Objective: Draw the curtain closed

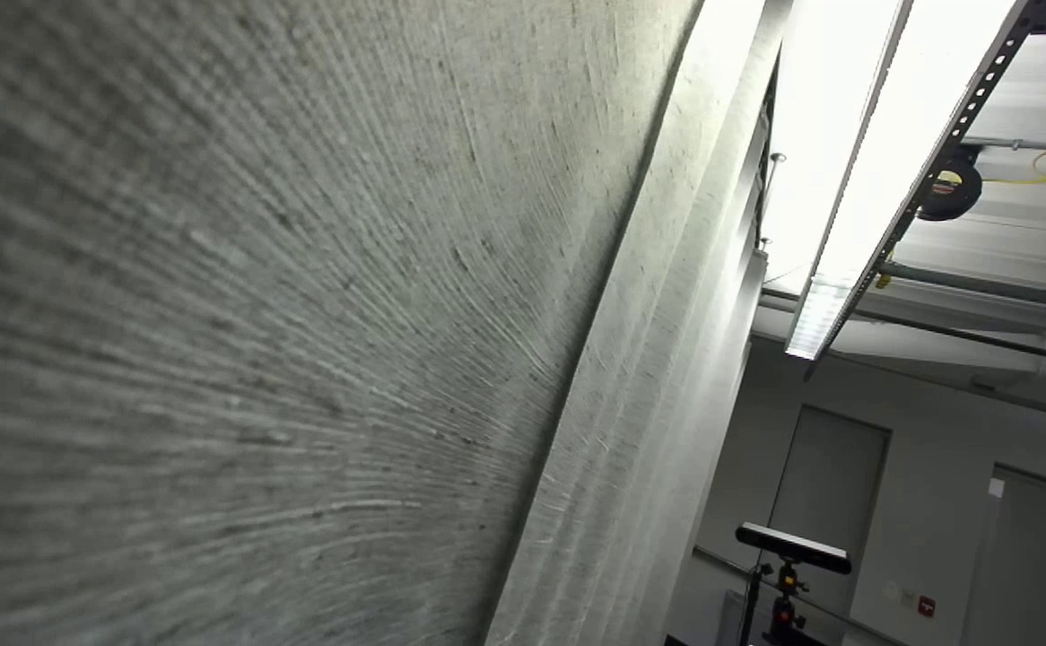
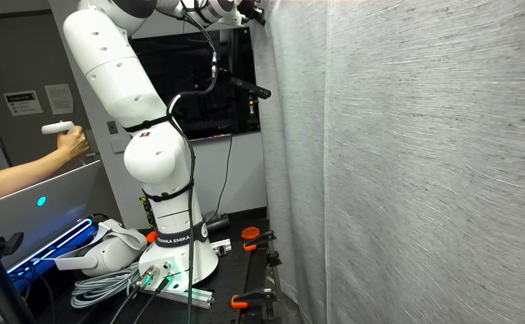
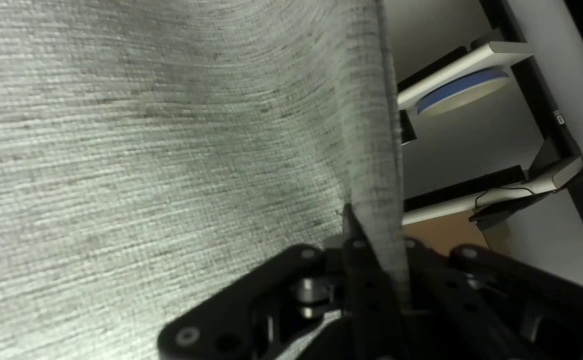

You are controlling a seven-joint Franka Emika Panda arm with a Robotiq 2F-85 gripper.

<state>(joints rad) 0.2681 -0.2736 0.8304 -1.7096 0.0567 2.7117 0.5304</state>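
Observation:
The curtain [image 1: 335, 296] is tall, pale grey woven fabric. In an exterior view it fills the left and middle, with a hem line and pleats running up at a slant. It also hangs down the whole right side in an exterior view [image 2: 415, 157]. In the wrist view the curtain [image 3: 171, 150] fills the left, with its folded edge running down between the fingers. My gripper [image 3: 375, 245] is shut on that edge. The far finger's tip is hidden behind the fabric. The gripper also shows at the top in an exterior view [image 2: 254, 15], against the curtain's far edge.
The arm's base stands on a black table [image 2: 231, 279] with orange-tipped clamps [image 2: 253, 297] along the curtain side. A camera bar [image 2: 251, 87] and a dark screen [image 2: 190, 81] are behind the arm. In the wrist view, shelves [image 3: 466, 60] stand beyond the curtain's edge.

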